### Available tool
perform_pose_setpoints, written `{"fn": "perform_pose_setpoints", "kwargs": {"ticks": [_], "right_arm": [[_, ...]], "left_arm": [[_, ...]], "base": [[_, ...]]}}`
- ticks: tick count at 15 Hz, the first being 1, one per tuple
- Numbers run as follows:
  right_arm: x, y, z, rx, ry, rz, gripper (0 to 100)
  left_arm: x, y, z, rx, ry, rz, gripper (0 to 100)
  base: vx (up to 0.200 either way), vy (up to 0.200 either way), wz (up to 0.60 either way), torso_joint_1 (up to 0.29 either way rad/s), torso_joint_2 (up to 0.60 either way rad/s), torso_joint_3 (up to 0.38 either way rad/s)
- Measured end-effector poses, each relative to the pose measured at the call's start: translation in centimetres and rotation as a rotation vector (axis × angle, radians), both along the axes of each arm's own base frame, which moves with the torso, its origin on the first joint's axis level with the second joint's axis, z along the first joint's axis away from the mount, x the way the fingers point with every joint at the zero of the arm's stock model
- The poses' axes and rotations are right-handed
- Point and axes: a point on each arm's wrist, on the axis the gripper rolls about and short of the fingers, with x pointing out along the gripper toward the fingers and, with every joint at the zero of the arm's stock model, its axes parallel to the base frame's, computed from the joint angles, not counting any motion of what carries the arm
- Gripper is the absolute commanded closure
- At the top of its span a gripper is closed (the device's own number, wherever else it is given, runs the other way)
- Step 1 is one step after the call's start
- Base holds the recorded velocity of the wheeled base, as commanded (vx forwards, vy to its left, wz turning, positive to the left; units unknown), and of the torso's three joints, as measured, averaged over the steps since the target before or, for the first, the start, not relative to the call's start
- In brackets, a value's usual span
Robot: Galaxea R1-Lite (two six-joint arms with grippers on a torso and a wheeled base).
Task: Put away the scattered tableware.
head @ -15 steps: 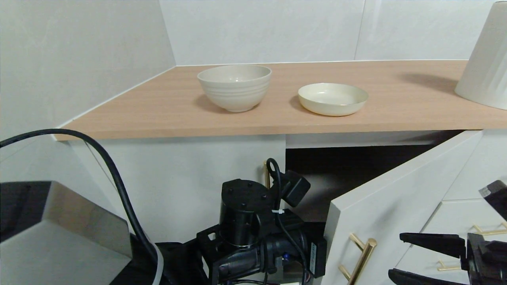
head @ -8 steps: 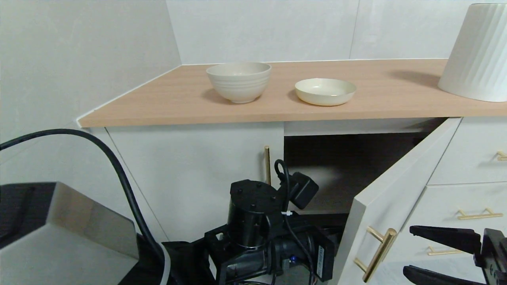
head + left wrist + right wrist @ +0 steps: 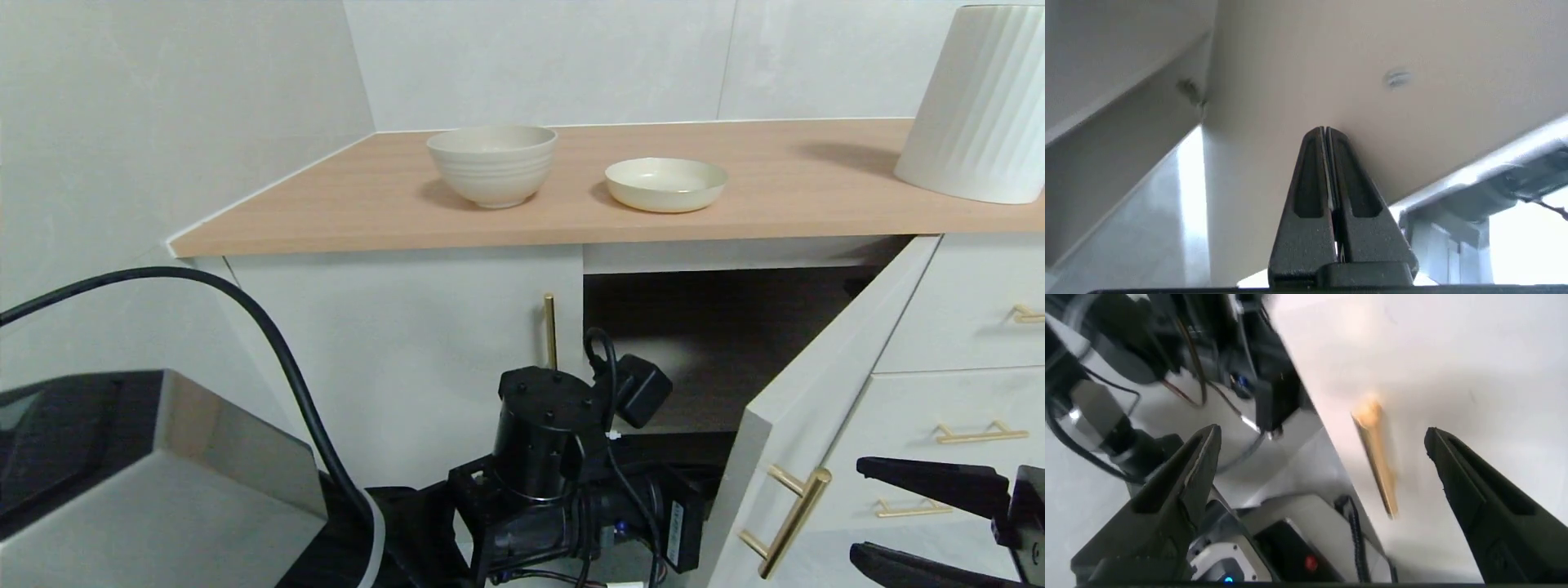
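Bowl (image 3: 492, 167), dish (image 3: 665, 185) above shadowed cabinet interior (image 3: 718, 327)

The head camera has drawn back: the cream ribbed bowl (image 3: 492, 163) and light wooden tabletop (image 3: 800, 200) look farther off. More white drawer fronts (image 3: 963, 400) show at the right.

On the counter (image 3: 800, 204), the bowl (image 3: 492, 163) stands left and the dish (image 3: 665, 184) right, apart from each other. A ribbed cone (image 3: 971, 106) stands at the counter's far right, well apart from the dish. Below the counter, the left door (image 3: 392, 351) is closed. The right door (image 3: 824, 384) is swung out, exposing the cabinet (image 3: 702, 335) below the dish. Drawers (image 3: 963, 302) lie to the right. The right gripper (image 3: 857, 510) sits just right of the swung door's handle (image 3: 788, 510), before the drawers.
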Motion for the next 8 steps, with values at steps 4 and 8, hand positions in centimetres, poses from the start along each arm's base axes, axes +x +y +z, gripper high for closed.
{"fn": "perform_pose_setpoints", "kwargs": {"ticks": [4,8], "right_arm": [[-0.4,-0.3,0.4,0.013,-0.021,-0.001,0],[-0.9,-0.6,1.7,0.043,-0.065,-0.010,0]], "left_arm": [[0.6,-0.8,0.8,0.005,0.003,0.001,100],[1.1,-1.6,0.9,-0.006,-0.006,0.001,100]], "base": [[0.000,0.000,0.00,0.000,0.00,0.000],[0.000,0.000,0.00,0.000,0.00,0.000]]}}
